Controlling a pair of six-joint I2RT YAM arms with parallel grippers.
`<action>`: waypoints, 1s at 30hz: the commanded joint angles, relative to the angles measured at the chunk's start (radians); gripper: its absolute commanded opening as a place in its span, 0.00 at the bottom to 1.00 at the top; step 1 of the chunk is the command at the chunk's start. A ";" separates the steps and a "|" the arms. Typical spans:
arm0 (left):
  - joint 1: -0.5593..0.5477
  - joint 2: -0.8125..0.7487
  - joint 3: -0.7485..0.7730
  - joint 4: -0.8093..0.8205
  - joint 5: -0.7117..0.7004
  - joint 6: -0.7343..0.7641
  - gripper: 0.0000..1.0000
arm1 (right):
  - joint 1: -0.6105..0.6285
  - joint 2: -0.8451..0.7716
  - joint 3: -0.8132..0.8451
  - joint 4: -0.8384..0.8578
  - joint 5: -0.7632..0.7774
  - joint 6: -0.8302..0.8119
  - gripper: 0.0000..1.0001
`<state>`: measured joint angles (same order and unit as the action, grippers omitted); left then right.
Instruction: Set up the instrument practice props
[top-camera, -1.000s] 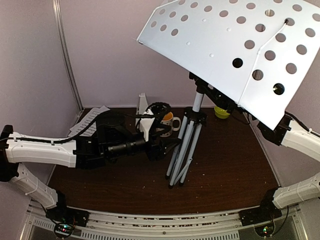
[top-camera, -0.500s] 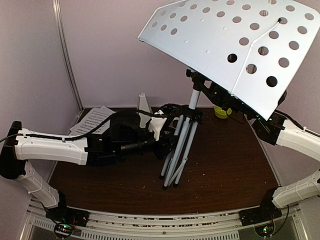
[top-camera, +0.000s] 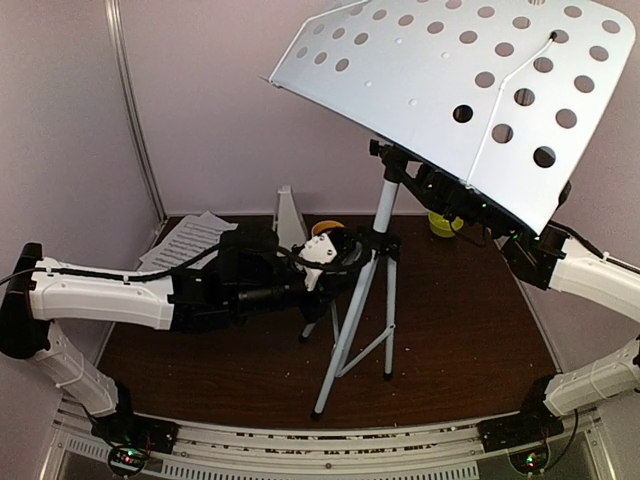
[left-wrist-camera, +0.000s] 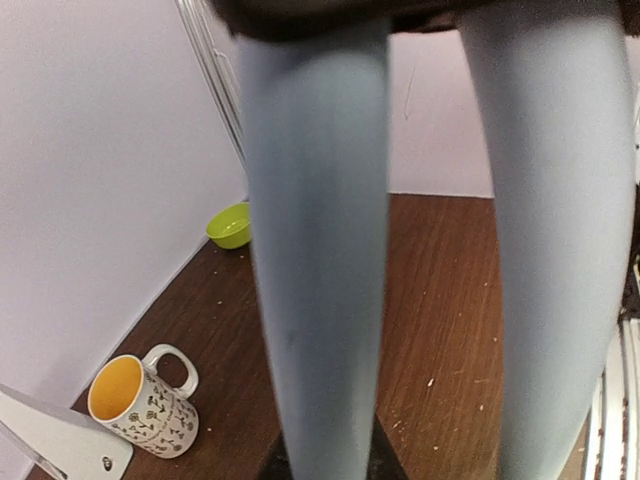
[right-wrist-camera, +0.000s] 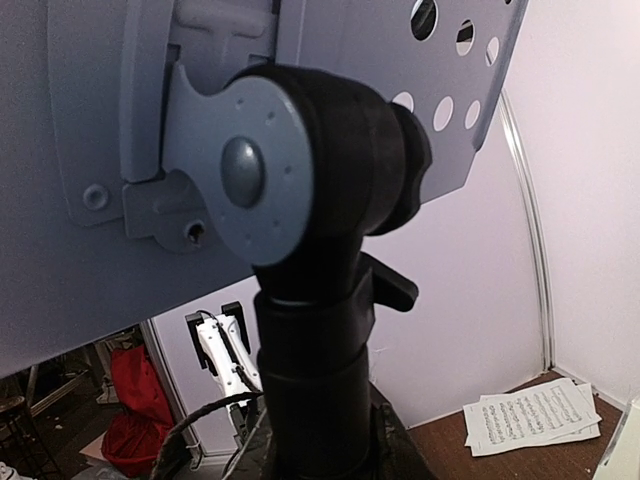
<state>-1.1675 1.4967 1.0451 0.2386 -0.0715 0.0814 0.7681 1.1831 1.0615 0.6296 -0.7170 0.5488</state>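
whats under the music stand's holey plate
The grey tripod pole and partly spread legs, plus part of a green bowl. The plate hides where the right arm's tip meets the pole.

White-shelled left arm, white right arm, black joints, black cable

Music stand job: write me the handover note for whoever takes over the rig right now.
Left gripper: at the tripod legs, just under the hub. It grips one.
Right gripper: clamped on the music stand, on its post below the tilt joint.
Things: the sheet music lies flat in the back left corner. The metronome stands by the back wall beside it.
Done: legs partly spread.
Left: settle and release the stand, put the pages on it, place the metronome.
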 joint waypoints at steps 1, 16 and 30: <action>0.025 -0.045 -0.057 0.034 0.025 0.282 0.00 | 0.010 -0.030 0.120 0.143 0.024 0.135 0.00; 0.165 0.051 -0.074 0.270 -0.015 0.503 0.00 | 0.011 0.023 0.185 -0.102 -0.064 -0.118 0.00; 0.213 0.237 -0.039 0.450 -0.068 0.428 0.20 | -0.050 0.202 0.315 -0.163 -0.244 -0.242 0.00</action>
<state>-0.9585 1.7226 0.9455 0.6308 -0.0761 0.4564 0.7082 1.3827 1.2896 0.3847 -0.8692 0.2474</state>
